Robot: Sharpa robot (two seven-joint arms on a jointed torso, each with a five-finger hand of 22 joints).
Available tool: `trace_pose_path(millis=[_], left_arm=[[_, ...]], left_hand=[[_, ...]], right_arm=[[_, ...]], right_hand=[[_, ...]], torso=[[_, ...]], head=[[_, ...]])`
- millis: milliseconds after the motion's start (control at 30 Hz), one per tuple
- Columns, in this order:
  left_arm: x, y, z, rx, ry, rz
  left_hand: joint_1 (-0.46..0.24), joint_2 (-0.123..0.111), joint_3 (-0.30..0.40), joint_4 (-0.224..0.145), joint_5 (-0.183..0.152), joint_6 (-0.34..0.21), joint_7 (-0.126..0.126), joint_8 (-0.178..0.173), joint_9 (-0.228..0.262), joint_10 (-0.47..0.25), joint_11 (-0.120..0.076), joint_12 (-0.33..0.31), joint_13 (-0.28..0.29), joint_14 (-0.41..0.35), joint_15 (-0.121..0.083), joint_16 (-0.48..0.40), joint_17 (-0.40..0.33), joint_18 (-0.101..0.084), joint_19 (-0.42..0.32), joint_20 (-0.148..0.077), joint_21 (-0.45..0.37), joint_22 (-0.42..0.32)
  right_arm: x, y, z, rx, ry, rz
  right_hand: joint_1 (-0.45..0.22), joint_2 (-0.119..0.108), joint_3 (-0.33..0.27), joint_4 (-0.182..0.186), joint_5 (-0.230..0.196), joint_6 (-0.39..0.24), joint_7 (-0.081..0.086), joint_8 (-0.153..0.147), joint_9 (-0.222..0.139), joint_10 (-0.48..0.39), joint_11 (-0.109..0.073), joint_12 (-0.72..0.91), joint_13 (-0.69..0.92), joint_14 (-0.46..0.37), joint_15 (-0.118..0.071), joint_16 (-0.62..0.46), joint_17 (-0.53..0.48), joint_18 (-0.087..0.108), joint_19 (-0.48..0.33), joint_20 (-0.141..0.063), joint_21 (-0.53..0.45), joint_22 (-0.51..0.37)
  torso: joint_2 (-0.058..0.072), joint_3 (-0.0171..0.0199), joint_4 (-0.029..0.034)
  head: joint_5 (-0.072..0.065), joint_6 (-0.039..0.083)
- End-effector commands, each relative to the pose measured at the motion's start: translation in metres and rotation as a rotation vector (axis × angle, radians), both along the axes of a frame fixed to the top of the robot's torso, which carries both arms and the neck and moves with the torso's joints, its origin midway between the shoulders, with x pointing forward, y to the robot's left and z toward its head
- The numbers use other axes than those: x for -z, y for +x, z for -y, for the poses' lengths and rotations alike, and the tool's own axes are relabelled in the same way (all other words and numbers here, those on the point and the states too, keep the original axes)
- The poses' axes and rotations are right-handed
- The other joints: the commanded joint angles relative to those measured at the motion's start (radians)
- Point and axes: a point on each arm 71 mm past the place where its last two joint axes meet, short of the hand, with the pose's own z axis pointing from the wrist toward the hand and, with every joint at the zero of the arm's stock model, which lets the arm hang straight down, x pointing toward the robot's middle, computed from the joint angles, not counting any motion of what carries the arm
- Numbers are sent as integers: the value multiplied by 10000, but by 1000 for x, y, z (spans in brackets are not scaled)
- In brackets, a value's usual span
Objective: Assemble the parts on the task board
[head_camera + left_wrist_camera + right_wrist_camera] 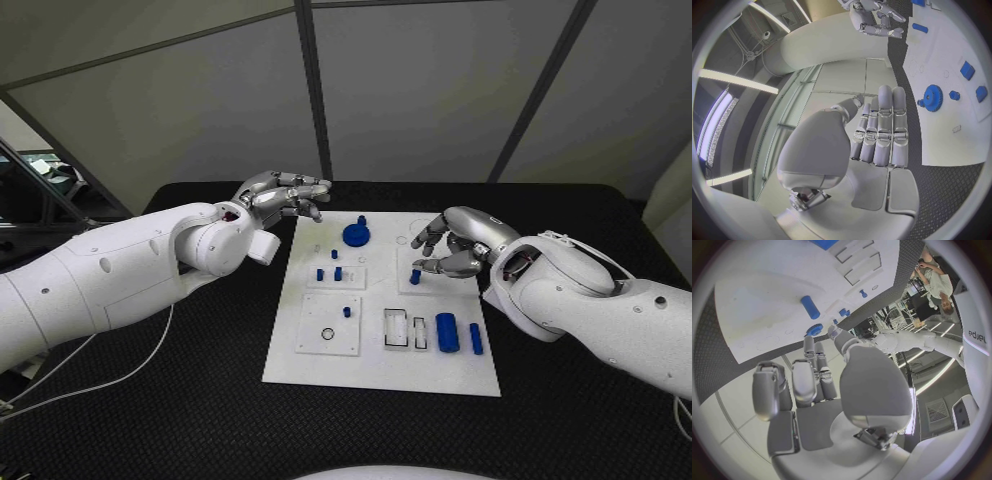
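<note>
While the white board (378, 370) lies flat on the black table (577, 400), the left hand (284, 193) hovers with fingers loosely curled, holding nothing, a blue gear (356, 234) just beyond its fingertips. The right hand (459, 243) hangs with fingers apart and empty; a small blue peg (415, 277) stands just below them, two blue cylinders (447, 332) farther off

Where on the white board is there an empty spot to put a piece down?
The task board is bare along its near edge, below the square plate with a hole and the two blue cylinders. The far middle is crowded: the blue gear and small blue pegs sit there, with the left hand and right hand hovering close.
</note>
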Motion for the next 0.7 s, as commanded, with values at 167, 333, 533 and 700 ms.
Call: trace_pose_path(millis=[167, 333, 533, 700], left_arm=[[-1, 0, 1, 112, -43, 59], [-1, 0, 0, 95, -36, 56], [-1, 0, 0, 84, -32, 56], [-1, 0, 0, 83, -32, 55]], left_hand=[[-11, 107, -7, -46, -72, 20, 51, -36, 15, -83, -7, 38, 15, -5, 48, -46, -12, -133, -14, 56, -45, -18], [-11, 107, -8, -46, -73, 20, 51, -36, 15, -83, -7, 38, 15, -5, 48, -47, -12, -133, -14, 56, -46, -18], [-11, 107, -8, -46, -73, 20, 51, -36, 15, -83, -7, 38, 15, -5, 48, -47, -12, -133, -14, 56, -46, -18], [-11, 107, -8, -46, -73, 20, 51, -36, 15, -83, -7, 38, 15, -5, 48, -47, -12, -133, -14, 56, -46, -18]], right_arm=[[4, 0, -6, -635, -1475, -41], [8, -1, -13, -1010, -1830, -317], [10, 1, -16, -1116, -1969, -440], [13, 3, -17, -1090, -2078, -502]], right_hand=[[200, -100, -195, -96, -14, -55, -18, 8, -23, -365, 181, -770, -665, 42, 176, -203, -314, 246, 24, 176, -255, 997], [364, 19, -561, -119, -10, -102, -2, 10, -46, -526, 287, -1179, -1066, -6, 270, -334, -559, 295, -75, 265, -425, 831], [504, 178, -655, -126, 4, -105, 66, 13, -57, -447, 303, -1324, -1261, -17, 290, -376, -647, 308, -101, 297, -482, 780], [746, 402, -503, -209, 80, -40, 169, 27, -58, -228, 330, -1452, -1469, -7, 306, -368, -658, 304, -85, 311, -478, 794]], torso=[[7, -18, 15], [9, -1, 14], [-7, -10, 9], [-3, -4, 8]], head=[[-22, -49], [-3, -81], [-3, -116], [4, -138]])
